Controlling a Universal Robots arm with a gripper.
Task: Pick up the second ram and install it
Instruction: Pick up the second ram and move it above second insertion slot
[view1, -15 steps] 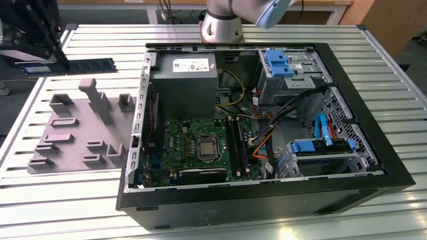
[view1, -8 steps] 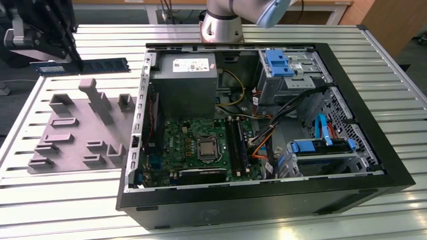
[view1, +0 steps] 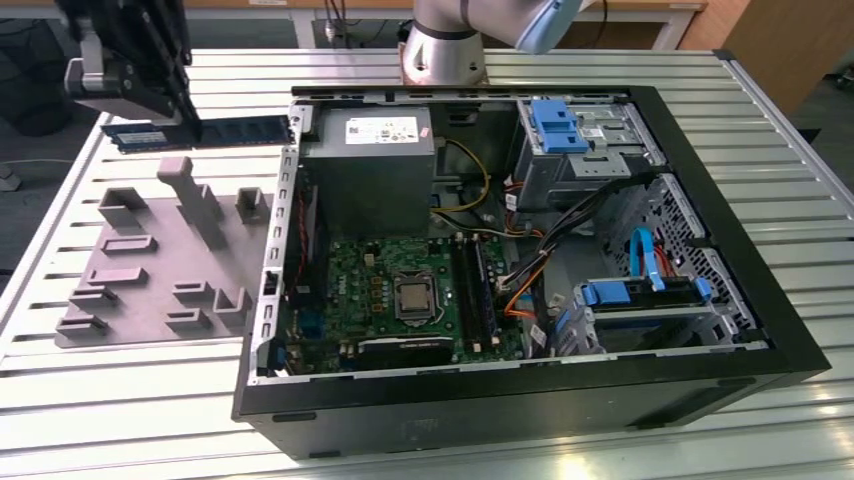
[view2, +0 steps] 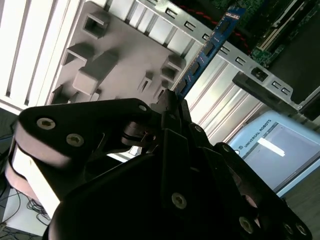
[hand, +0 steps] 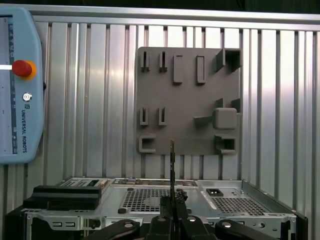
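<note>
The second ram (view1: 227, 130) is a long dark-blue stick held level above the table, past the far left corner of the open computer case (view1: 534, 400) in the exterior view. My gripper (view1: 180, 122) is shut on it near its middle. In the second wrist view the ram (view2: 210, 50) juts out from the black fingertips (view2: 167, 102) towards the case's edge. In the first wrist view the ram (hand: 172, 165) shows edge-on, rising from the gripper (hand: 172, 202). The motherboard's memory slots (view1: 474, 290) lie beside the processor socket (view1: 412, 298), far from the gripper.
A grey fixture plate (view1: 147, 270) with raised holders lies on the slatted metal table (view1: 134, 420), left of the case in the exterior view. Inside the case are a power supply (view1: 367, 160), cables and blue drive brackets (view1: 627, 295). A teach pendant (hand: 15, 90) lies on the table.
</note>
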